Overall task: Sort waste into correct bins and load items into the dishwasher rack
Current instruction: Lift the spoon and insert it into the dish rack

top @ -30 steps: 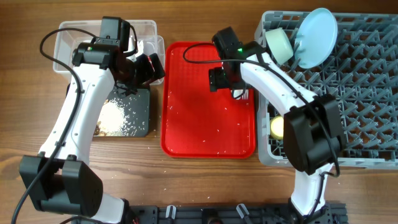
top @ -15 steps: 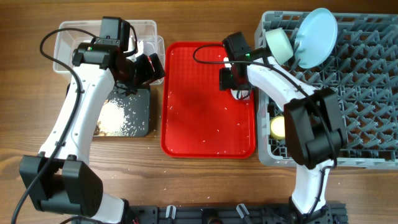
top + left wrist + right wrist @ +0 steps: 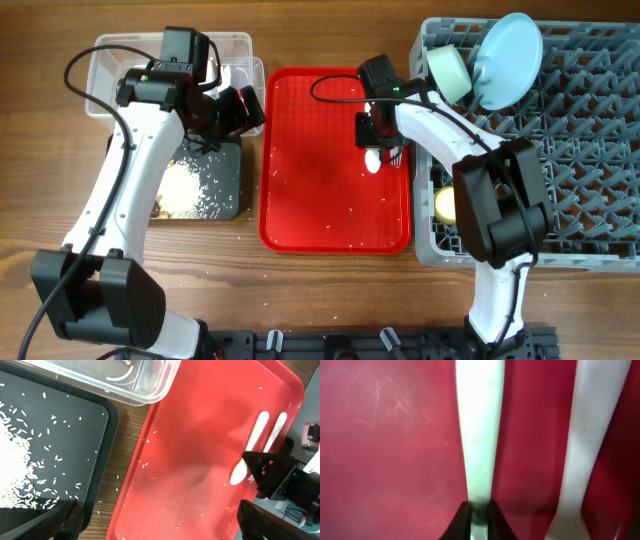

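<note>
The right gripper (image 3: pixel 479 513), down at the right-hand edge of the red tray (image 3: pixel 320 210), has its fingertips pinched on the narrow handle of a white plastic spoon (image 3: pixel 479 435), which lies flat on the tray with a second white utensil (image 3: pixel 587 435) just beside it. The grey dishwasher rack (image 3: pixel 590 150) next to the tray already holds the pale blue plate (image 3: pixel 508 60), a bowl (image 3: pixel 450 72) and the yellow cup (image 3: pixel 445 205). Across the table, the left gripper (image 3: pixel 242 108) hangs spread and empty where the clear tub (image 3: pixel 110 60) meets the black tray (image 3: pixel 228 160) of crumbly food scraps (image 3: pixel 180 190). The step appears to be loading utensils: next, a short shift of the spoon left on the red tray.
</note>
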Motion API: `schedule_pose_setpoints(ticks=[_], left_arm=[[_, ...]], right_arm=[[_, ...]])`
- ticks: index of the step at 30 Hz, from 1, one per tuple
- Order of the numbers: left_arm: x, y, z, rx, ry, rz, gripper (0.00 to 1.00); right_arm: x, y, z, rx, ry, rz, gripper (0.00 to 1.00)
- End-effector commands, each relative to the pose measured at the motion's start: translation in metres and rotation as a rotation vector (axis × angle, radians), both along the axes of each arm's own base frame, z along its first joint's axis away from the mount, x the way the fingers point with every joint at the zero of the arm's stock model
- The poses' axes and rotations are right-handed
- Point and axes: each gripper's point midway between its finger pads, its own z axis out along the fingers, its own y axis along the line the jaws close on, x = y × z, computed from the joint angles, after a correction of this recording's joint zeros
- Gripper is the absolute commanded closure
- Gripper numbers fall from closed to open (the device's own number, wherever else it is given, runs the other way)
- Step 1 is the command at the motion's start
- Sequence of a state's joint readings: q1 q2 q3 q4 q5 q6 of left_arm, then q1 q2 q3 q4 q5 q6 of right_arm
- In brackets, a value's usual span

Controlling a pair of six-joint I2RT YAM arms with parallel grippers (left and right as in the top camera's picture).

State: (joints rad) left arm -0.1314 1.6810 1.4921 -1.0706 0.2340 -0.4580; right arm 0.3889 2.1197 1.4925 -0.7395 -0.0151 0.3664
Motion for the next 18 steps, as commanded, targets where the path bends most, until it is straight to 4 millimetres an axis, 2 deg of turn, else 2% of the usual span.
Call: schedule_pose_setpoints(ticks=[1,5,8,9,10,12,14,18], left_arm=[[0.003,0.001,0.011,-0.004,-0.032,0.003,0.00],[0.003,0.001,0.011,-0.004,-0.032,0.003,0.00],[0.003,0.001,0.011,-0.004,-0.032,0.003,0.00],[0.003,0.001,0.011,-0.004,-0.032,0.003,0.00],[0.003,0.001,0.011,-0.004,-0.032,0.003,0.00],[0.003,0.001,0.011,-0.004,-0.032,0.003,0.00],[0.003,0.001,0.011,-0.005,-0.032,0.003,0.00],[0.003,0.001,0.011,-0.004,-0.032,0.003,0.00]], right_arm=[[-0.022,0.006,-0.020,0.032,0.109,0.014,0.96],[-0.030,0.007,-0.018,0.040,0.147,0.017,0.96],[-0.029,0.008,-0.006,0.051,0.130,0.019,0.95],[-0.028,0.009,0.001,0.059,0.121,0.021,0.92],[-0.029,0.014,0.010,0.089,0.113,0.049,0.74],[-0.032,0.023,0.019,0.144,0.113,0.092,0.54],[-0.034,0.034,0.023,0.199,0.116,0.137,0.44],[-0.031,0.040,0.024,0.228,0.101,0.160,0.41]])
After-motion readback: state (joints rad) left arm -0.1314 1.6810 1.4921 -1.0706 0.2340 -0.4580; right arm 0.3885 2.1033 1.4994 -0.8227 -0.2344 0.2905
